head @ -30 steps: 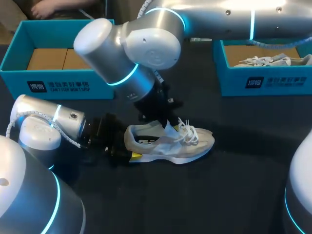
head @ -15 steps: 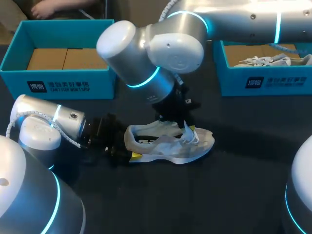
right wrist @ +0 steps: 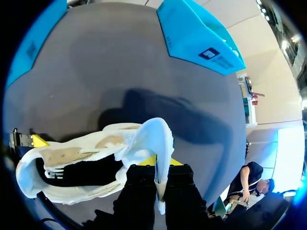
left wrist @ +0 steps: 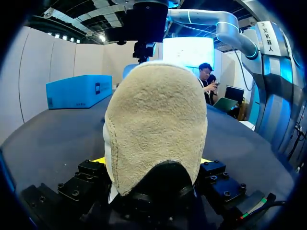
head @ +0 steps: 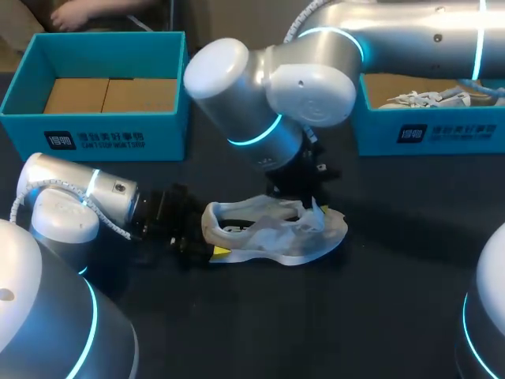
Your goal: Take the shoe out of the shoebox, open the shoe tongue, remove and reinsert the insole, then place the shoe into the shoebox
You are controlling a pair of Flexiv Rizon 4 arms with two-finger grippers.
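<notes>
**One shoe held at both ends, between two boxes**

Two arms, two grippers, two boxes and two shoes are counted. One shoe (head: 276, 237) stands on its sole on the dark counter (head: 331, 324), heel toward the left arm, toe toward the right. It lies outside both boxes, nearer the robot than either. The second shoe (head: 430, 98) is seen lying in the right box (head: 426, 136). Only brown card is seen in the left box (head: 95, 133).

The left arm (head: 79, 197) is laid low over the counter, its wrist level and pointed along the shoe. The left gripper (head: 209, 245) is clamped on the heel (left wrist: 156, 124), with a yellow tip pressed against each side of it.

The right arm (head: 268, 95) is brought in from the right and stretched past the middle. Its wrist is bent downward over the shoe's front half. The right gripper (right wrist: 162, 165) is closed on the tongue (right wrist: 156, 136), a white strip pinched between the two fingers and held up out of the shoe's opening. The laces cannot be made out clearly in the head view.
</notes>
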